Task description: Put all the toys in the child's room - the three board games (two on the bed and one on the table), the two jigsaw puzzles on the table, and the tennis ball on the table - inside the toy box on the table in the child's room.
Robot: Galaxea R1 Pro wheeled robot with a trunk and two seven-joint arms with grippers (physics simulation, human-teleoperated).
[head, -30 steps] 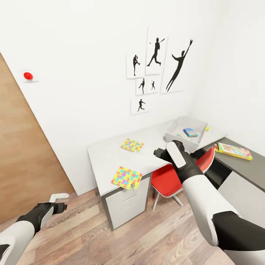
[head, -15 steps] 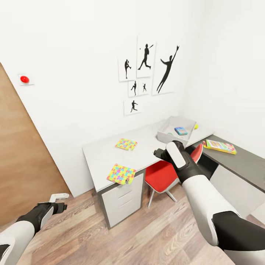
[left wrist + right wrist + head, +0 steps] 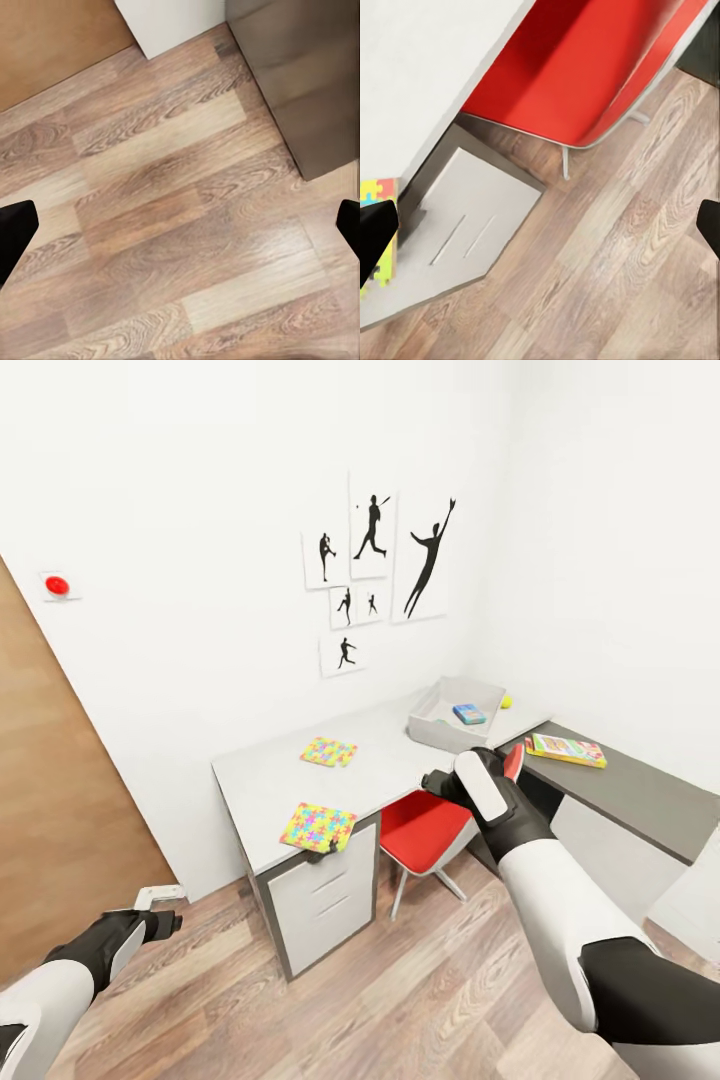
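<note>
Bright multicoloured jigsaw puzzles (image 3: 318,827) flat on the white table (image 3: 260,790); both grippers' jaws spread, empty.

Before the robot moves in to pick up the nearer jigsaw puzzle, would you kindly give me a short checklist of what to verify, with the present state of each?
1. Left gripper empty and open: ok; only floor lies between its fingers.
2. Right gripper empty and open: ok in the right wrist view.
3. Nearer jigsaw puzzle reachable: ok; it overhangs the table edge, close to the right gripper.
4. Far jigsaw puzzle flat on the table: ok.
5. Toy box has room: ok; one small blue box lies inside.
6. Red chair clear of the approach: cannot tell; it sits tucked beside the drawers.
</note>
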